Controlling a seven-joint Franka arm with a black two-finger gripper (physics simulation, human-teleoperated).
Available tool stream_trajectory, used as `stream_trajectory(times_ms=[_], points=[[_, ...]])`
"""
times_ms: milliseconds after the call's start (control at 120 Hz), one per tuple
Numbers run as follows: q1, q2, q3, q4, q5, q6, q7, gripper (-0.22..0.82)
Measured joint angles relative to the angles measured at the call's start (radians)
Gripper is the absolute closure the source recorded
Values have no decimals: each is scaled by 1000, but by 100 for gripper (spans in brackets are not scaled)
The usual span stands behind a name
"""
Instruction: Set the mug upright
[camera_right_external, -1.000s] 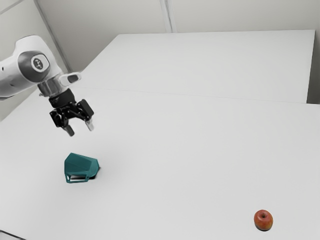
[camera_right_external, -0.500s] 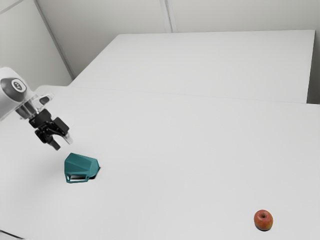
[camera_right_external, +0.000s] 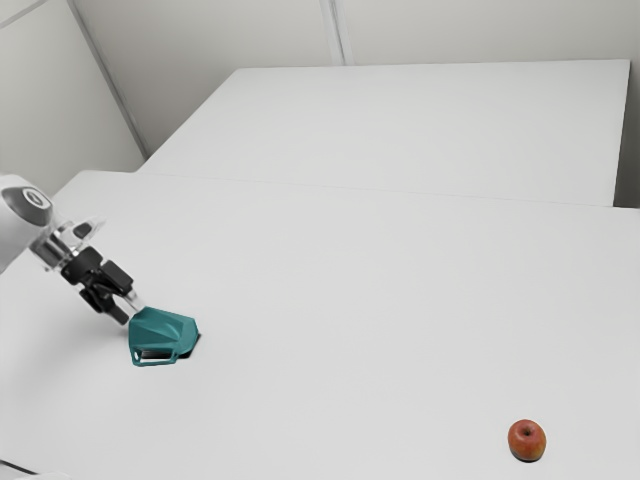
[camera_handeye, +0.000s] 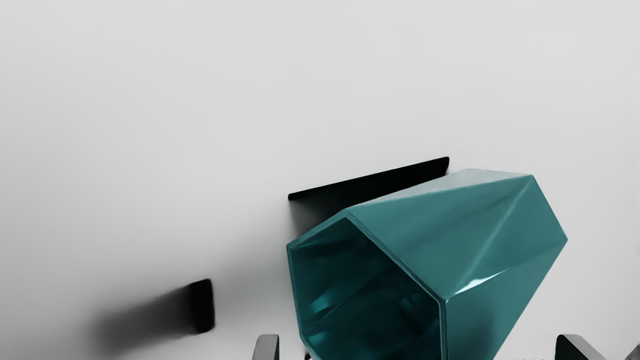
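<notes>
Mug (camera_right_external: 163, 330) lies sideways, handle (camera_right_external: 155, 362) in exterior view, mouth (camera_handeye: 370, 290) in wrist view.

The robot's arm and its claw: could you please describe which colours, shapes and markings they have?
The arm has a smooth, rounded white shell with a dark grey cap, which carries a round badge. A silvery grey section leads to the claw, which is black, blocky and two-fingered. In the wrist view, the fingers show grey and black surfaces.

A smooth, rounded white arm (camera_right_external: 10, 242) has a dark grey band (camera_right_external: 19, 205), round pale emblem (camera_right_external: 37, 198), silvery wrist (camera_right_external: 50, 249) and blocky black gripper (camera_right_external: 130, 311) with grey-faced fingers (camera_handeye: 266, 348).
</notes>
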Motion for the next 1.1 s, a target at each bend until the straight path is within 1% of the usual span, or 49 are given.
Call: stream_trajectory(times_ms=[225, 275, 367, 475, 583, 725, 783, 908, 1100], points=[[0, 14, -2, -4, -59, -61, 59, 0], [0, 17, -2, -6, -66, -74, 70, 2], [0, 20, -3, -9, -77, -96, 87, 11], [-1, 22, -5, -11, -87, -115, 103, 27], [-1, 27, -7, -12, -96, -130, 117, 38], [-2, 23, -7, -12, -101, -143, 131, 57], [-3, 22, -8, -11, -102, -146, 136, 63], [-6, 18, -8, -11, -102, -149, 145, 69], [-10, -4, -27, -12, -101, -136, 157, 73]])
